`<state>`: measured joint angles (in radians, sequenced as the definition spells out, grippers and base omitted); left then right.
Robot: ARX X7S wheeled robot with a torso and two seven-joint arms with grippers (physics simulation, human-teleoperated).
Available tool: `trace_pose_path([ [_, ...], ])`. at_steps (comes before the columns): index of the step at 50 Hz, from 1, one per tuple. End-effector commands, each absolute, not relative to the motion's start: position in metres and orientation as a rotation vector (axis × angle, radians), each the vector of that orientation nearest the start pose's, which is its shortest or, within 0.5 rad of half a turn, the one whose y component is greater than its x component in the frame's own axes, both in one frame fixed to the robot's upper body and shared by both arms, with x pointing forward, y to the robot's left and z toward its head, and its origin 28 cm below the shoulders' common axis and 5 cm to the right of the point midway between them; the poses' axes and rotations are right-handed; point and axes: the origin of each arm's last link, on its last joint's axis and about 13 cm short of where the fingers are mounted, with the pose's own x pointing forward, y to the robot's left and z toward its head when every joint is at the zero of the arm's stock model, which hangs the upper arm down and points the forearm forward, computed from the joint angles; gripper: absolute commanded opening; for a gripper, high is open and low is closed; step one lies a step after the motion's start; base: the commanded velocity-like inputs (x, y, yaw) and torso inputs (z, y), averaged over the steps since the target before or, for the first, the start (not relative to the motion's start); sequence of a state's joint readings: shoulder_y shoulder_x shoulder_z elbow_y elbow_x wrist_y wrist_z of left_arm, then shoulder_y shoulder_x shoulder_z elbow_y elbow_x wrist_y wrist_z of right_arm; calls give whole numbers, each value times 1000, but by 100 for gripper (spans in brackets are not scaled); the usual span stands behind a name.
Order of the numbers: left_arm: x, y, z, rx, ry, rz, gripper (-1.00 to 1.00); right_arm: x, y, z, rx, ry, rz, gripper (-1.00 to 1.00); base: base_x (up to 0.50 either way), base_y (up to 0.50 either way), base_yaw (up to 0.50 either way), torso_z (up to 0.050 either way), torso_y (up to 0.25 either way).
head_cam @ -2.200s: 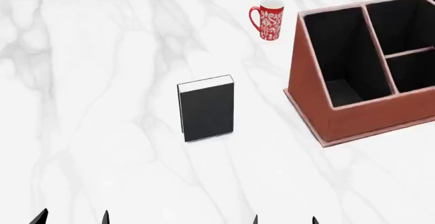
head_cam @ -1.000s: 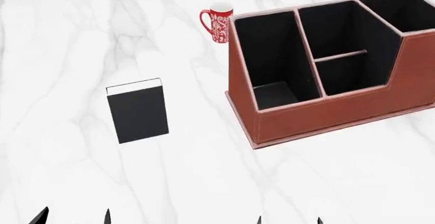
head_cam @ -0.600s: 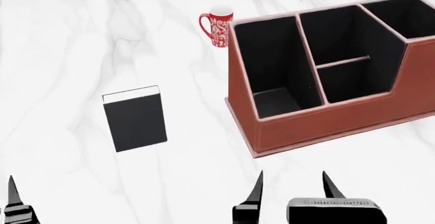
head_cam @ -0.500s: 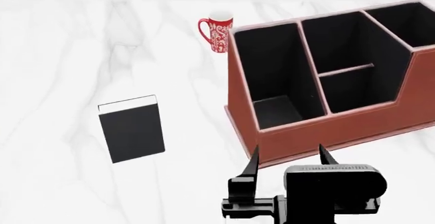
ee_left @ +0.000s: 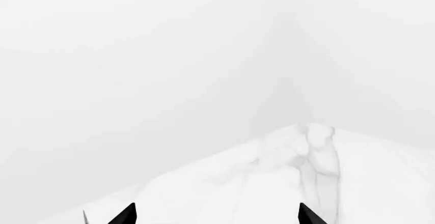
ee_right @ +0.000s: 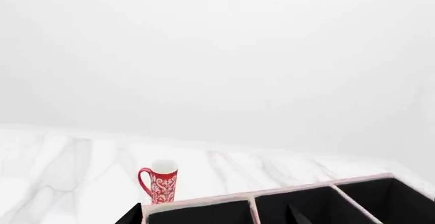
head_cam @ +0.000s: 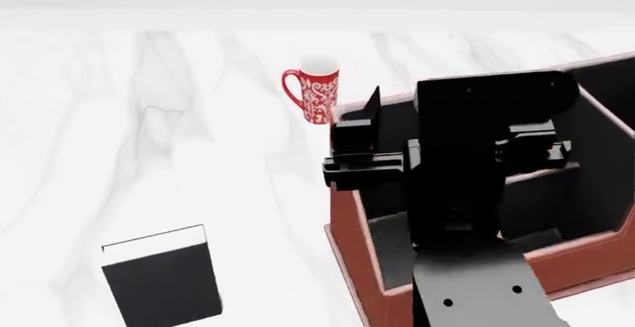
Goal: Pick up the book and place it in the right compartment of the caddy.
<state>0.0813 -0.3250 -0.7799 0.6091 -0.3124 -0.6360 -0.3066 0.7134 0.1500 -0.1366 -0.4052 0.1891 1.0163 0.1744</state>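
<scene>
The black book [head_cam: 159, 281] stands upright on the marble table, white page edge facing up, at the lower left of the head view. The reddish-brown caddy [head_cam: 349, 266] stands to its right, mostly hidden behind my right arm. My right gripper [head_cam: 424, 95] is raised above the caddy's near-left part, open and empty, far from the book. In the right wrist view that gripper [ee_right: 214, 216] looks over the caddy's pink rim [ee_right: 204, 201]. My left gripper [ee_left: 217, 216] is open and empty over bare marble; it is out of the head view.
A red-and-white patterned mug [head_cam: 315, 95] stands just behind the caddy's left corner and also shows in the right wrist view [ee_right: 160, 182]. The white marble table [head_cam: 149, 156] stretches left and behind the book. A table corner [ee_left: 306, 132] and white walls show in the left wrist view.
My right arm has risen from the view's bottom edge to above the caddy. The left fingertips have left the head view. The view itself shifted, so the book sits lower and further left.
</scene>
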Motion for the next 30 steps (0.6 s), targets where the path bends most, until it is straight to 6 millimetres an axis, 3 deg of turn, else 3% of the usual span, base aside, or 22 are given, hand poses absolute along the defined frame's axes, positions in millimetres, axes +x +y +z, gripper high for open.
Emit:
trace_pose_path([
  [1,115,397,128,61,-82,976,100,305,-104,235,-83,-89,-24,100,500,0,0,0,0],
  [30,116,399,119,50,-55,981,100,311,-107,243,-104,-81,-44,100,500,0,0,0,1],
])
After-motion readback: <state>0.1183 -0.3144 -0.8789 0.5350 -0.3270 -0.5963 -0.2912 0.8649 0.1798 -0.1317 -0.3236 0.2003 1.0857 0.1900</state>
